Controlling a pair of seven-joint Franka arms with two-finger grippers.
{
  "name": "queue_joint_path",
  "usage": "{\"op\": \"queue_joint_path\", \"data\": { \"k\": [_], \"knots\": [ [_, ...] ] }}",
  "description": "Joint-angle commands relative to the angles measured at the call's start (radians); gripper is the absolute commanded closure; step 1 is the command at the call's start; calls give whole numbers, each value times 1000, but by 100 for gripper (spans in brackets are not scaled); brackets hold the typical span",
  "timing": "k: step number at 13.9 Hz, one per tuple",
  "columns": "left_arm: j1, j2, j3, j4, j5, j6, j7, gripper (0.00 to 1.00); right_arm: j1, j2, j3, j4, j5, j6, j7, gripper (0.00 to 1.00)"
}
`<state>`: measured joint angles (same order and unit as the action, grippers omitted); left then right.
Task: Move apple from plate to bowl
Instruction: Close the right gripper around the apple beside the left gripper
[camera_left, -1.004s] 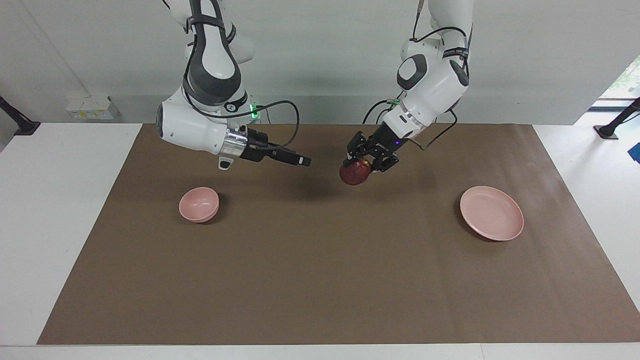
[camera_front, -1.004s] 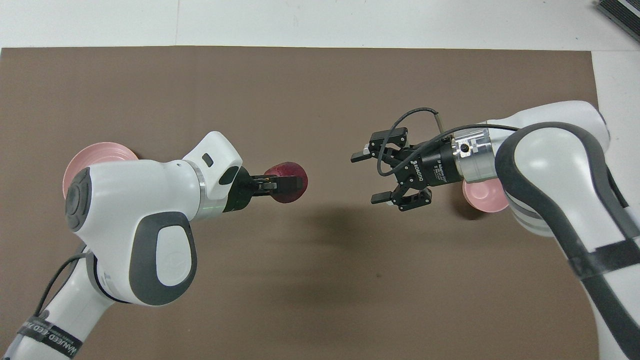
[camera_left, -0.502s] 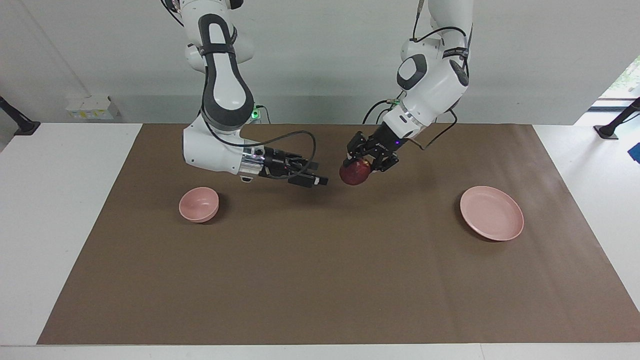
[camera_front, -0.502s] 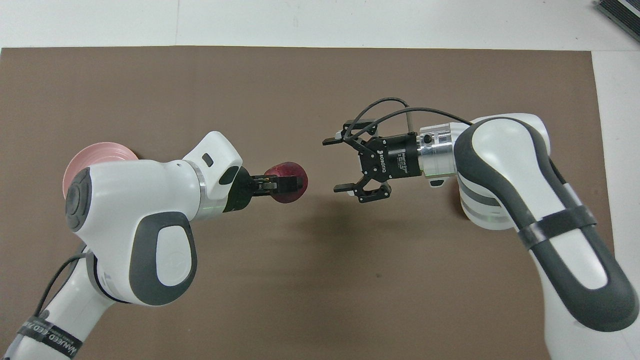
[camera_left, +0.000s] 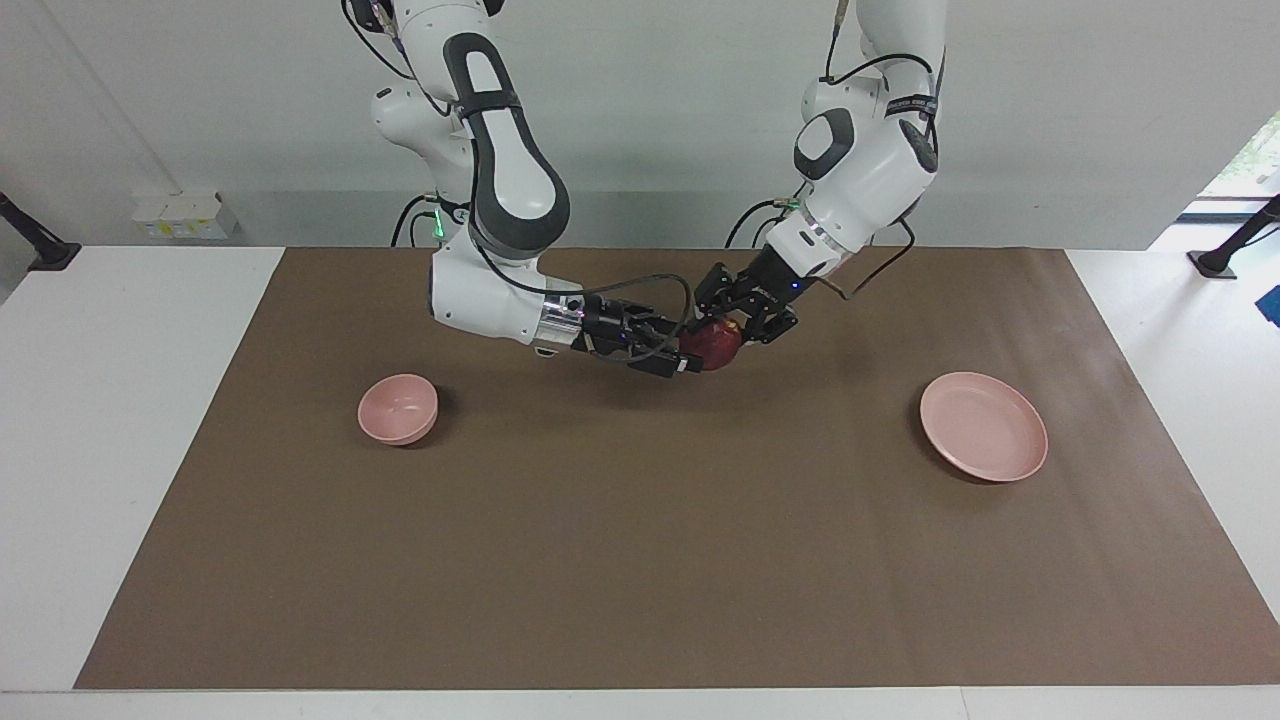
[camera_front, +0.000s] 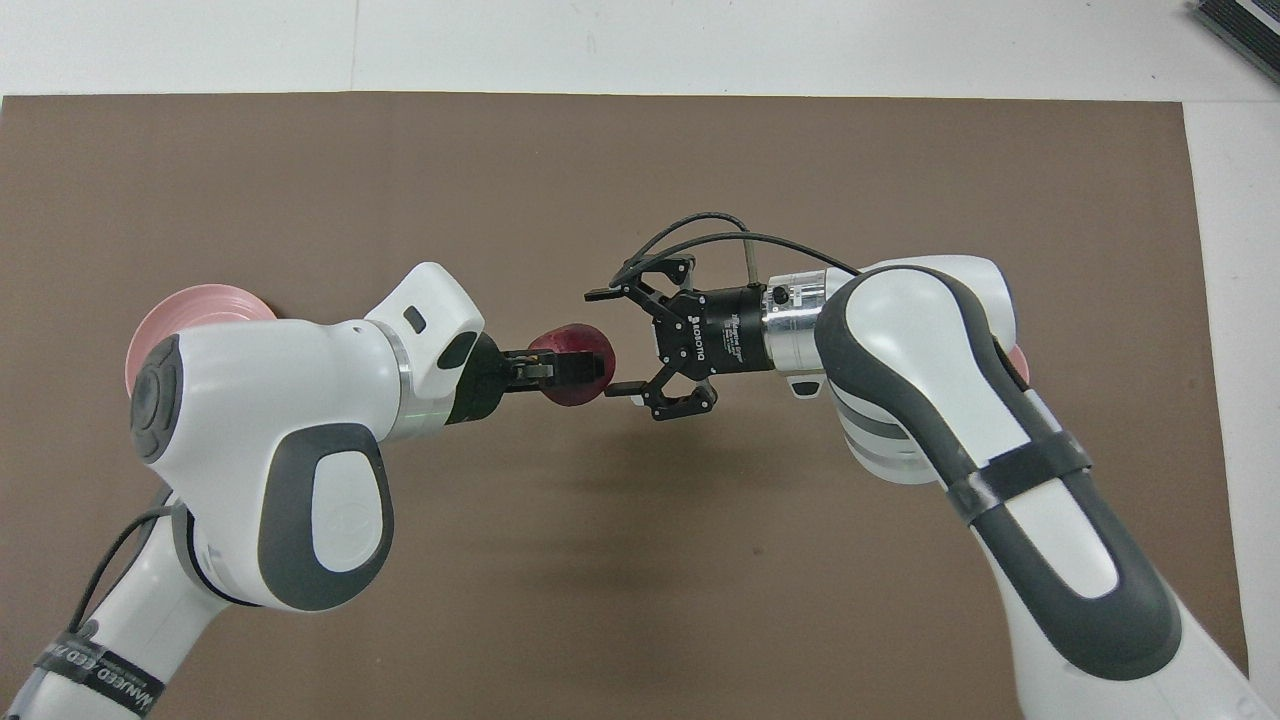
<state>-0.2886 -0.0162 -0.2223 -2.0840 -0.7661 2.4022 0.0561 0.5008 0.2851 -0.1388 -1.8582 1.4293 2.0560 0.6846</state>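
My left gripper (camera_left: 722, 330) is shut on the dark red apple (camera_left: 714, 349) and holds it in the air over the middle of the brown mat. It also shows in the overhead view (camera_front: 562, 369) with the apple (camera_front: 570, 340). My right gripper (camera_left: 684, 356) is open, level with the apple, its fingertips either side of the apple's free end (camera_front: 608, 342). I cannot tell if they touch it. The pink plate (camera_left: 984, 427) lies empty toward the left arm's end. The pink bowl (camera_left: 398, 408) stands empty toward the right arm's end.
The brown mat (camera_left: 640, 560) covers most of the white table. In the overhead view my left arm hides most of the plate (camera_front: 195, 305), and my right arm hides nearly all of the bowl (camera_front: 1019, 362).
My right arm has swung from over the bowl toward the middle, bringing its open gripper up to the apple. My left gripper has held still with the apple.
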Motion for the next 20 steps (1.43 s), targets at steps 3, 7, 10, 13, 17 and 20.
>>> {"op": "queue_joint_path", "data": {
  "k": [3, 7, 10, 13, 17, 20],
  "knots": [
    [-12, -2, 6, 5, -10, 14, -9, 100, 44, 8, 1, -1, 23, 92, 36, 0],
    [-11, -1, 6, 5, -10, 14, -9, 100, 90, 8, 1, -1, 23, 148, 36, 0],
    [-11, -2, 6, 5, -10, 14, -10, 100, 90, 9, 1, -1, 14, 142, 30, 0],
    [-11, -2, 6, 5, -10, 14, -10, 100, 73, 9, -1, -1, 4, 98, 18, 0],
    [-12, -1, 6, 5, -9, 14, -41, 100, 10, -1, -5, -1, -30, -2, 7, 0],
    [-11, -1, 6, 10, -5, 12, -44, 100, -25, -9, -5, -1, -81, -51, 16, 0]
  ]
}}
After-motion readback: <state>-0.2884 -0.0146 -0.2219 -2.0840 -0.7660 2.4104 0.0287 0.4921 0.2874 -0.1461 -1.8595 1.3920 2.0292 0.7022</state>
